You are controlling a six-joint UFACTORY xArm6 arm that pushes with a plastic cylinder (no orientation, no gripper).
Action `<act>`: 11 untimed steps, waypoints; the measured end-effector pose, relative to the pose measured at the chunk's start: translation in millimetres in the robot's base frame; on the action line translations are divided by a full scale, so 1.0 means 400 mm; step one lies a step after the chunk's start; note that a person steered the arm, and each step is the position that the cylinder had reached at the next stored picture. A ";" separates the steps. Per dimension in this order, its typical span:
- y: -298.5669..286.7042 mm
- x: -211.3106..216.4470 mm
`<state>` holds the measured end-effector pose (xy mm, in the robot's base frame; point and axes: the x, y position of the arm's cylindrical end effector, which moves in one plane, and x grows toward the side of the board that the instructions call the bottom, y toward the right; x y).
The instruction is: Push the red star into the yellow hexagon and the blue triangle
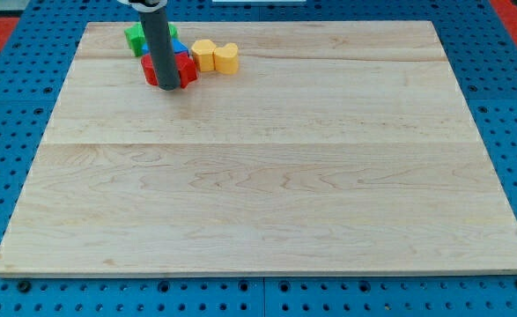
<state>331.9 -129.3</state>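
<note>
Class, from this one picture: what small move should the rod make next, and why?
Probably a short push toward the view's upper right. My tip sits at the red star's lower edge, and the star appears already against the blue triangle, with the yellow hexagon just to its right.

All the blocks sit bunched in the upper left of the frame: a red star block point(177, 70), another red block, a blue block point(180, 48), two green blocks point(136, 37), a yellow hexagon block point(203, 55) and a yellow heart block point(226, 59). My tip point(168, 86) stands right at the red star's front. The rest of the pale wooden board point(276, 176) is open room.
</note>
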 end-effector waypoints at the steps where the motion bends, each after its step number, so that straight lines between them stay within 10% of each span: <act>1: -0.005 -0.027; 11: 0.040 0.010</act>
<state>335.8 -113.3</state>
